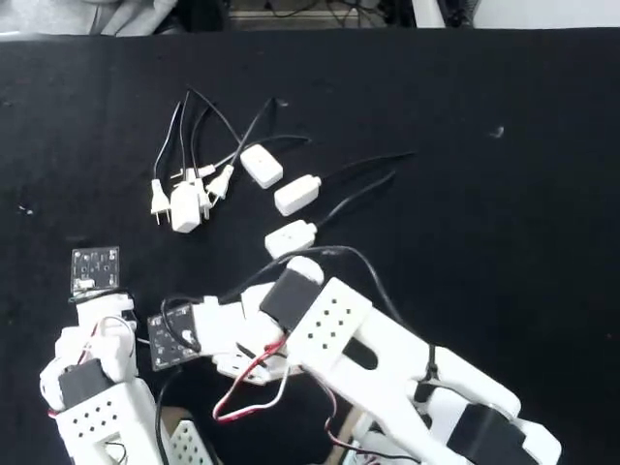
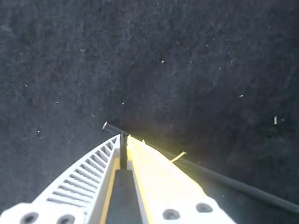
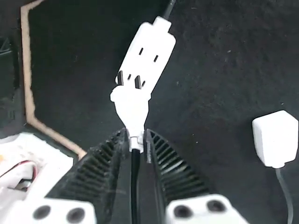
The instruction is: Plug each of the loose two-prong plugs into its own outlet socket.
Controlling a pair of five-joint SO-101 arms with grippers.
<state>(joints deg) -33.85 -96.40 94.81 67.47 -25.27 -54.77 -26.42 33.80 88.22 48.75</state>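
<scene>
My right gripper (image 3: 135, 133) is shut on the cord end of a white two-prong plug (image 3: 131, 105). Its dark prongs stand over the near end of a white outlet socket (image 3: 149, 46); whether they are in slots I cannot tell. A second white socket (image 3: 275, 137) lies off to one side. From above, three white sockets (image 1: 262, 165), (image 1: 297, 194), (image 1: 291, 235) lie mid-table, with the right arm (image 1: 329, 320) just below the nearest. Loose white plugs on black cords (image 1: 184, 199) lie in a bunch to their left. My left gripper (image 2: 124, 137) is shut over black cloth, a black cable (image 2: 224, 179) running past its tips.
Black cloth covers the table (image 1: 484, 194), with free room across its right half. The left arm (image 1: 87, 378) stands at the near left corner. A brown board edge (image 3: 25, 70) shows beside the right gripper. Black cords (image 1: 358, 184) trail from the sockets toward the right.
</scene>
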